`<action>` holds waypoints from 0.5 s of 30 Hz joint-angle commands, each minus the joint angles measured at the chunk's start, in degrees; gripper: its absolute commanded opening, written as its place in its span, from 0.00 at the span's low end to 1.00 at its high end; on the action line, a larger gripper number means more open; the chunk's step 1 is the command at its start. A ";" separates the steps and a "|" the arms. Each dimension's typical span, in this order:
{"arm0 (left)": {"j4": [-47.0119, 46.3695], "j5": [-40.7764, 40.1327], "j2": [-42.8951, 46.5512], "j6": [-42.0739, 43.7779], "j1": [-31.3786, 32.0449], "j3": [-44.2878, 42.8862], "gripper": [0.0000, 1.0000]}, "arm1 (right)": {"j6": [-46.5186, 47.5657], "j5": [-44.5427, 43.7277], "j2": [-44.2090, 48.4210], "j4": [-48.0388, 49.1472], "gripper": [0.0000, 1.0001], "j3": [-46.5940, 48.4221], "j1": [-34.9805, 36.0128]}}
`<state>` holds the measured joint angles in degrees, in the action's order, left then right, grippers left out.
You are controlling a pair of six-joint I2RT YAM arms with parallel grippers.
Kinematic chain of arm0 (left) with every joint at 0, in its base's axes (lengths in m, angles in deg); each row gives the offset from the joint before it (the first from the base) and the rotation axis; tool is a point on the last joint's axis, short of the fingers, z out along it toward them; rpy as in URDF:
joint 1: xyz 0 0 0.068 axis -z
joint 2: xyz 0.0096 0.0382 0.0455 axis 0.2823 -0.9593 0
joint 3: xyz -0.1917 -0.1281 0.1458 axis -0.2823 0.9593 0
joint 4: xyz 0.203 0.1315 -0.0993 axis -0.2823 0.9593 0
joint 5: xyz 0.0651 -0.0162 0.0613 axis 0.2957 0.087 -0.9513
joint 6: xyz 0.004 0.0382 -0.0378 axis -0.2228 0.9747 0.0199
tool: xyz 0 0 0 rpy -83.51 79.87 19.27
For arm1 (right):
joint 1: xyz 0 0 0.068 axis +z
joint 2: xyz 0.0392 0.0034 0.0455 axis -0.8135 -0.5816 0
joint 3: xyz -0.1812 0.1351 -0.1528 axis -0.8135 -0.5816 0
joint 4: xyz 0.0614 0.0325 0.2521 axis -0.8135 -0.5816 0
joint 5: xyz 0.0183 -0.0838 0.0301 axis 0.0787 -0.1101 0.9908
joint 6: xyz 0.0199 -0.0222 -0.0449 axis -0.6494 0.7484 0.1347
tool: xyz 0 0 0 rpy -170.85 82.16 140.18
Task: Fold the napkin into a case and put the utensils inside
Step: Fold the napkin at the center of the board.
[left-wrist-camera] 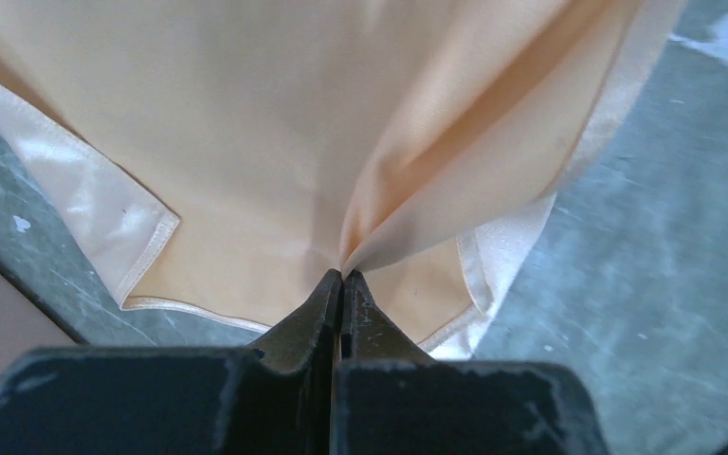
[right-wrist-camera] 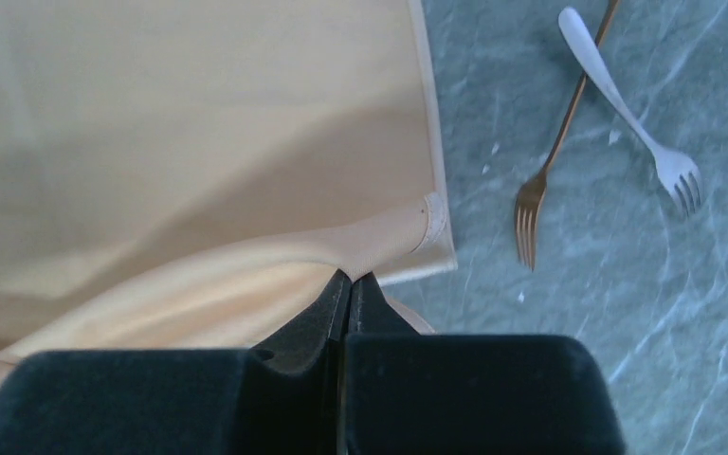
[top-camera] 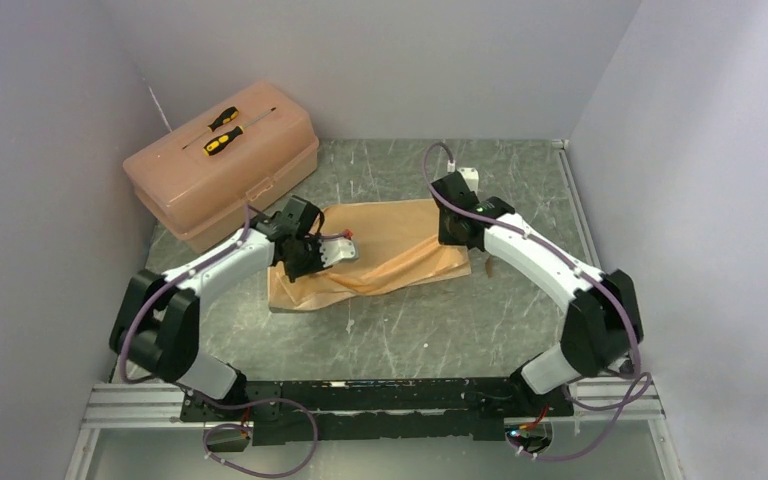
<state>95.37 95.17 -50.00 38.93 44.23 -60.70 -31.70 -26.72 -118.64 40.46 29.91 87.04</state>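
The peach-tan satin napkin (top-camera: 390, 245) lies creased and partly doubled over on the table between the two arms; no case shape is in view. My left gripper (top-camera: 300, 270) is at the cloth's left end, shut on a raised fold of the napkin (left-wrist-camera: 246, 123) at its tips (left-wrist-camera: 343, 275). My right gripper (top-camera: 457, 240) is at the right end, its tips (right-wrist-camera: 351, 277) shut on a fold of the napkin (right-wrist-camera: 171, 123) beside a hemmed corner. Of the utensils, a golden-brown fork (right-wrist-camera: 550, 161) and a pale fork (right-wrist-camera: 626, 104) lie crossed on the table right of the cloth.
A pink plastic toolbox (top-camera: 222, 170) stands at the back left with two yellow-and-black screwdrivers (top-camera: 222, 130) on its lid. Grey walls close in the table on three sides. The grey marbled tabletop (top-camera: 410, 330) lies bare in front of the napkin.
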 commanded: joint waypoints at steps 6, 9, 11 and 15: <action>-9.53 -7.26 -6.41 -0.02 -2.90 -1.91 0.25 | 7.35 -4.37 -11.40 14.60 0.00 1.64 -5.86; -11.29 -8.01 -7.57 -0.12 -4.60 -3.83 0.46 | 7.29 -6.84 -14.94 13.93 0.15 4.42 -6.69; -10.45 -6.76 -8.45 -0.60 -6.03 -6.46 0.60 | 7.09 -7.55 -16.37 14.00 0.37 6.21 -6.93; -7.58 -4.26 -10.60 -0.58 -7.29 -12.05 0.75 | 7.38 -7.58 -18.02 14.58 0.51 10.13 -6.97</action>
<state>87.98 88.91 -59.49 38.97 38.20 -66.86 -24.97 -31.77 -136.68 51.85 34.52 80.24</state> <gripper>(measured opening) 0.728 0.485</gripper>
